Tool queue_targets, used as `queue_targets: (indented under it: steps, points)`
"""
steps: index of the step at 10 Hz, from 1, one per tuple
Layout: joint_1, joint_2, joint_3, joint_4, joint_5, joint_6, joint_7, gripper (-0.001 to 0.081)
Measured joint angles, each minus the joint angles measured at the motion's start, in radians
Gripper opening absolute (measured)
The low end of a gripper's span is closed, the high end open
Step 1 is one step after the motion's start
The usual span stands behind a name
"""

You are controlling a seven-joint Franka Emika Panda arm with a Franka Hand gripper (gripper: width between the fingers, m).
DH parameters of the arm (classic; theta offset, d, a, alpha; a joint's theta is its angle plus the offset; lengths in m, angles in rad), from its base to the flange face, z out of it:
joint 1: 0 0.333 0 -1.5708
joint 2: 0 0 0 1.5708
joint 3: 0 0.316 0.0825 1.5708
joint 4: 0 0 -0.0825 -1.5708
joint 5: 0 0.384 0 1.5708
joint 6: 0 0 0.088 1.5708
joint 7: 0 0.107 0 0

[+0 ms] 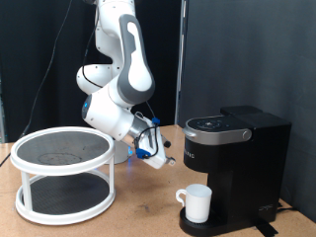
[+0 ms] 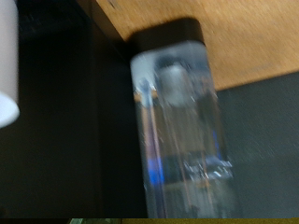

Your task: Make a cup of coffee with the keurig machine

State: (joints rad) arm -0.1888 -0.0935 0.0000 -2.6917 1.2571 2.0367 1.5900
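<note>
Arm: the white Franka arm (image 1: pixel 117 69) bends down from the exterior view's top centre, its wrist angled toward the exterior view's right.
Gripper: the gripper (image 1: pixel 158 150) hangs above the desk, between the tray stand and the keurig machine, just beside the machine's front face and not visibly touching it.
Fingers: open, and nothing shows between them.
Keurig machine: the black keurig machine (image 1: pixel 232 158) stands on the desk at the exterior view's right, lid down.
Cup: the white cup (image 1: pixel 197 202) sits upright on the machine's drip tray, under the brew head, handle toward the exterior view's left.
Tray stand: a white two-tier round tray stand (image 1: pixel 64 178) stands at the exterior view's left, well apart from the machine.
Desk: brown wooden desk (image 1: pixel 138 219).
Wrist view: blurred; a clear, glassy upright body (image 2: pixel 182 131) against dark surfaces, with a strip of wood (image 2: pixel 243 37) behind it.
</note>
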Motion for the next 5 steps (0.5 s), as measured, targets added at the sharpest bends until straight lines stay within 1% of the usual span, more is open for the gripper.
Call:
queue_targets:
  steps: [3,4,5]
  points:
    - [-0.023,-0.097,-0.039,-0.014,-0.012,-0.159,0.048,0.0734]
    - [-0.029,-0.126,-0.051,-0.027,-0.012,-0.188,0.065,0.0734]
    - [-0.029,-0.124,-0.050,-0.027,-0.014,-0.186,0.061,0.0734]
